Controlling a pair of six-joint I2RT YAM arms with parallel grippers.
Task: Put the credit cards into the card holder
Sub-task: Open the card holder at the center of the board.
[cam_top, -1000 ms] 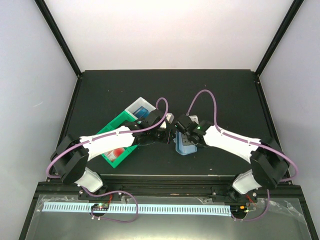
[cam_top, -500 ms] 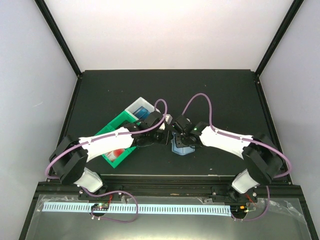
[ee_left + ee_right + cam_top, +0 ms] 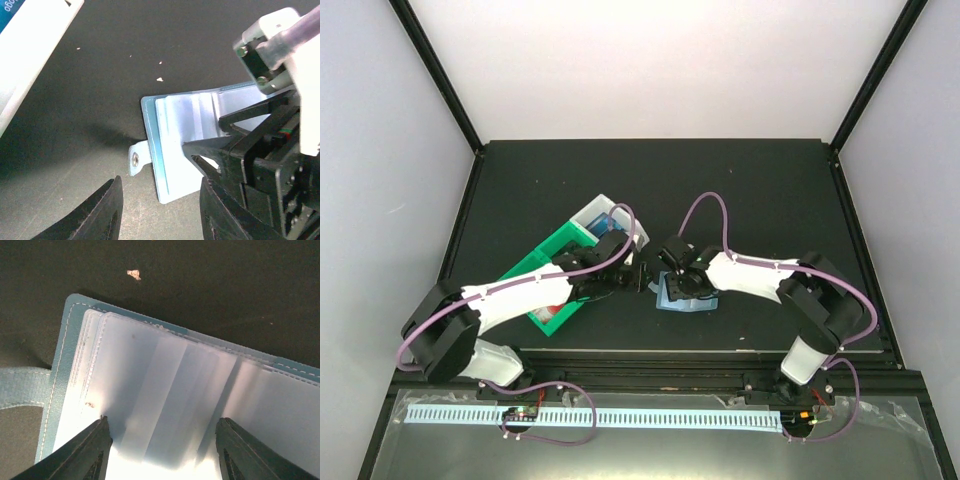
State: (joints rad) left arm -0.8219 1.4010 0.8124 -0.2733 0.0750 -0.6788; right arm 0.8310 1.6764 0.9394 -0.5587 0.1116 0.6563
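The teal-blue card holder [image 3: 686, 298] lies open on the black table, its clear sleeves facing up [image 3: 165, 370]. Its snap tab [image 3: 136, 159] points toward my left gripper. My right gripper [image 3: 670, 282] is open, with its tips spread over the sleeves [image 3: 162, 440] and nothing between them. My left gripper [image 3: 638, 276] is open and empty just left of the holder, its jaws either side of the holder's near corner [image 3: 161, 210]. A red-and-white card [image 3: 552, 308] lies in the green bin. A blue card [image 3: 604, 222] lies in the white bin.
The green bin [image 3: 534, 262] and the white bin [image 3: 588, 212] sit side by side at the left, partly under my left arm. The white bin's edge shows in the left wrist view [image 3: 35, 55]. White walls rim the table.
Both grippers have moved left. The card holder has shifted slightly left with the right gripper. The two grippers now almost meet at its left edge.
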